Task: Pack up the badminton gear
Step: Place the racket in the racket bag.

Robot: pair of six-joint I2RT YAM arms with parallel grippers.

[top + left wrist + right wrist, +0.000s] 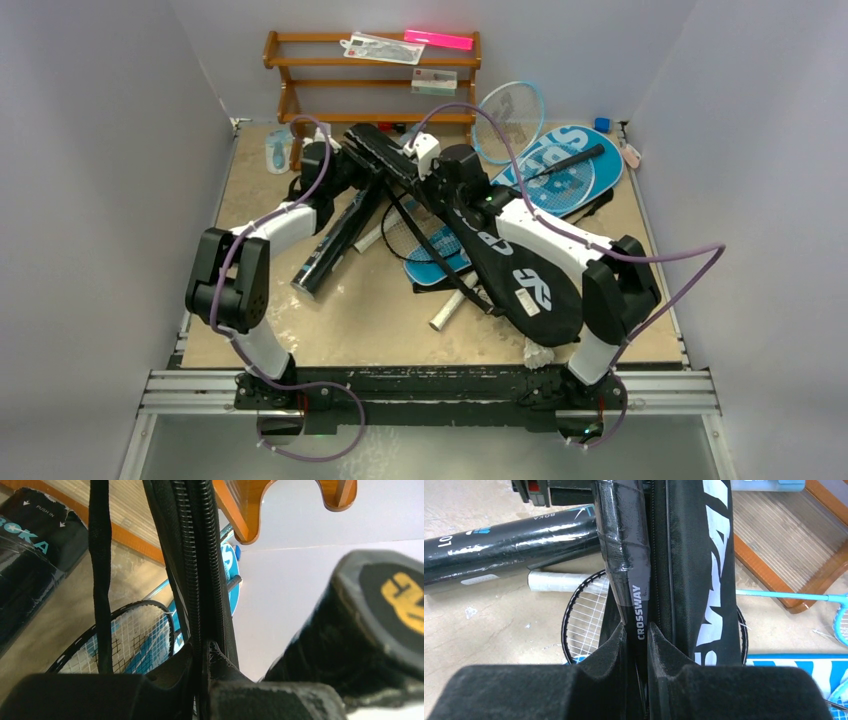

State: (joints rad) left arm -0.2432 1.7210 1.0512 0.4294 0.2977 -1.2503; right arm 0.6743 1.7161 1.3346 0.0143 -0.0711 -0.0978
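Observation:
The black "CROSSWAY" racket cover [520, 270] is lifted off the table and slopes down beneath my right arm. My left gripper [205, 647] is shut on the zipper edge of its narrow end [197, 555]. My right gripper [638, 630] is shut on the shaft of the black racket, which runs along the cover's opening [694, 555]; its butt cap [395, 600] shows beside the zipper. Under them lie a black-framed racket [430, 240] with a white grip and the long black tube [335, 245]. The blue cover [570, 175] and light-blue racket [510, 110] lie at the back right.
The brown wooden rack [300, 65] stands against the back wall with a pink bar [438, 40] and clear packets [380, 47] on top. A white feathery item [540, 352] lies by the right arm's base. Grey walls close in on both sides.

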